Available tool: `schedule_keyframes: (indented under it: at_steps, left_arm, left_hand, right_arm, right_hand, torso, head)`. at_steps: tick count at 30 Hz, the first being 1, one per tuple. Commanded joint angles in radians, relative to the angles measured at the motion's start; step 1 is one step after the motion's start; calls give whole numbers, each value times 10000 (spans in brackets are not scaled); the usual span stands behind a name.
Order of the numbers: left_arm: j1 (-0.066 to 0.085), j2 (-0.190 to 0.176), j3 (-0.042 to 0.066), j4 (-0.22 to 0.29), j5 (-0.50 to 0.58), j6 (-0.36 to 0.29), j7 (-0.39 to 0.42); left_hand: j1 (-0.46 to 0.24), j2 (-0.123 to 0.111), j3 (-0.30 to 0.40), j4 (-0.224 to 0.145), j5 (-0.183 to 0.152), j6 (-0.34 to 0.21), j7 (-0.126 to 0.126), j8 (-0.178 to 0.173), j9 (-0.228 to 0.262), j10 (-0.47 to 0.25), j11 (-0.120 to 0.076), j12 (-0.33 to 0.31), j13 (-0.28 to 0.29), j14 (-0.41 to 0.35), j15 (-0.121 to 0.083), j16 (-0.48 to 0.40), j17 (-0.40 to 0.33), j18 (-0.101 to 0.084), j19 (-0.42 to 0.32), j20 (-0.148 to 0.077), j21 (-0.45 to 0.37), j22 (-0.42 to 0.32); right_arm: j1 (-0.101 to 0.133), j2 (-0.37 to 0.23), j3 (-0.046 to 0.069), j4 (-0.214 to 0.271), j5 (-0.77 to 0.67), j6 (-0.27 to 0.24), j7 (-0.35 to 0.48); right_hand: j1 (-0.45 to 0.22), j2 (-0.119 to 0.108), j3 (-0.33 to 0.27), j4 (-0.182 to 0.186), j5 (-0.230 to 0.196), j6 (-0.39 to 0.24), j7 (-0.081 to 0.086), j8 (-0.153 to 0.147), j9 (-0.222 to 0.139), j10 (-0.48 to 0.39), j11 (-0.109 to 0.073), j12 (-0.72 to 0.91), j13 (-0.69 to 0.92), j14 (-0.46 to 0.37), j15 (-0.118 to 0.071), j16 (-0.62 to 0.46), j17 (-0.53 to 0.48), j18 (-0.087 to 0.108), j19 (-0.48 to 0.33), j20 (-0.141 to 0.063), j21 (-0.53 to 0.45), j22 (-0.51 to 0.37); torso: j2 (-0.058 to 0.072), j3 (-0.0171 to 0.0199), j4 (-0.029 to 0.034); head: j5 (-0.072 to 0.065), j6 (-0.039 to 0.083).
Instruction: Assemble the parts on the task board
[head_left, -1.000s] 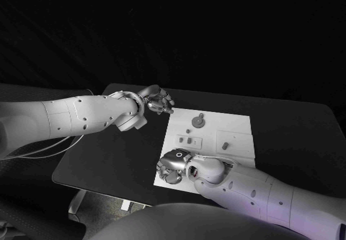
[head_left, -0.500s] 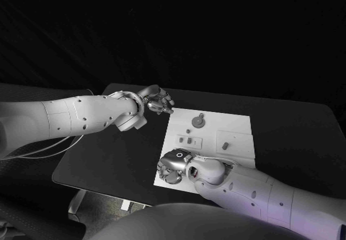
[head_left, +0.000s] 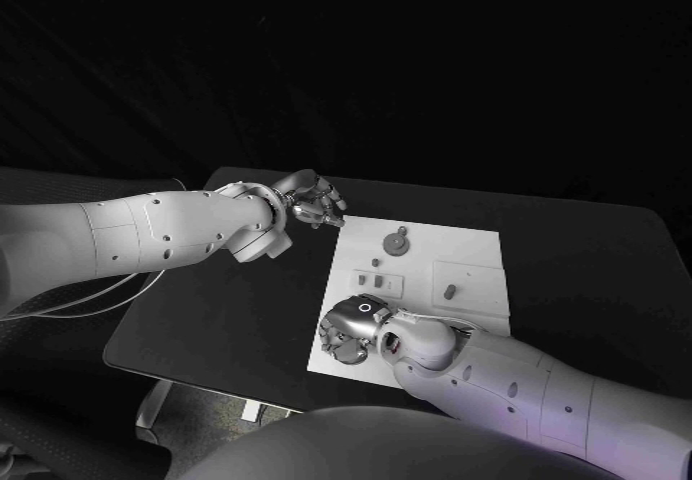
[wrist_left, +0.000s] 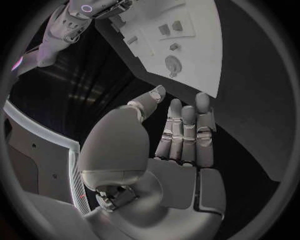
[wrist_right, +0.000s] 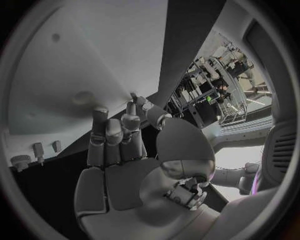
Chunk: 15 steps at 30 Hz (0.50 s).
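Now I hold my right hand low over the board, fingers apart, empty (left too); next, pinch a part.

counter: one, black | task board: one, white | hands: two — left hand, right hand | parts visible on board: one round knobbed part far, three small parts mid-board, one small part to the right; any others hidden by right hand could not be counted
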Motion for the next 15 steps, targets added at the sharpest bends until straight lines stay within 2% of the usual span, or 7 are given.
schedule_keyframes:
  at_steps: [1,6,9,15]
  left_arm:
    - [16,-1,7,21,62,31,74]
    - [16,-35,7,31,61,23,74]
    - [16,-84,7,37,61,7,79]
    - [16,-202,7,-9,64,6,-5]
  left_hand:
    - [-16,56,-17,-56,46,4,73,24,6,-82,-1,35,11,-35,-29,68,-6,359,38,-11,-49,204]
    - [-17,55,-17,-58,47,5,73,24,7,-82,-1,37,11,-35,-28,69,-6,360,39,-11,-49,204]
    - [-18,53,-17,-60,47,5,74,25,7,-82,0,38,11,-35,-27,70,-7,360,39,-11,-49,204]
    - [-60,32,-35,-47,46,11,76,29,9,-84,3,41,10,-36,-23,71,-9,358,39,-4,-50,204]
  right_arm:
    - [-10,-27,-3,66,-32,-246,-102]
    - [-7,-134,14,235,-4,-361,-119]
    - [-3,-229,83,361,60,-465,-123]
    - [29,-475,433,615,508,-852,-35]
  right_hand:
    - [16,103,81,12,9,200,120,66,13,84,-3,33,-14,25,-71,34,-14,58,74,3,38,6]
    - [18,133,115,4,8,224,106,85,25,122,-18,30,-16,58,-81,36,-20,57,97,-12,45,3]
    - [20,138,129,0,9,233,101,93,30,138,-23,28,-17,72,-86,36,-23,58,106,-19,49,3]
    - [28,134,151,-6,13,246,93,104,37,161,-30,24,-19,92,-93,35,-28,57,120,-31,54,1]
  torso:
    - [-2,-2,1]
    - [2,-3,5]
    - [0,-3,4]
    - [0,0,-3]
  head:
    - [-25,12]
    - [-34,15]
    - [-34,7]
    - [-44,20]
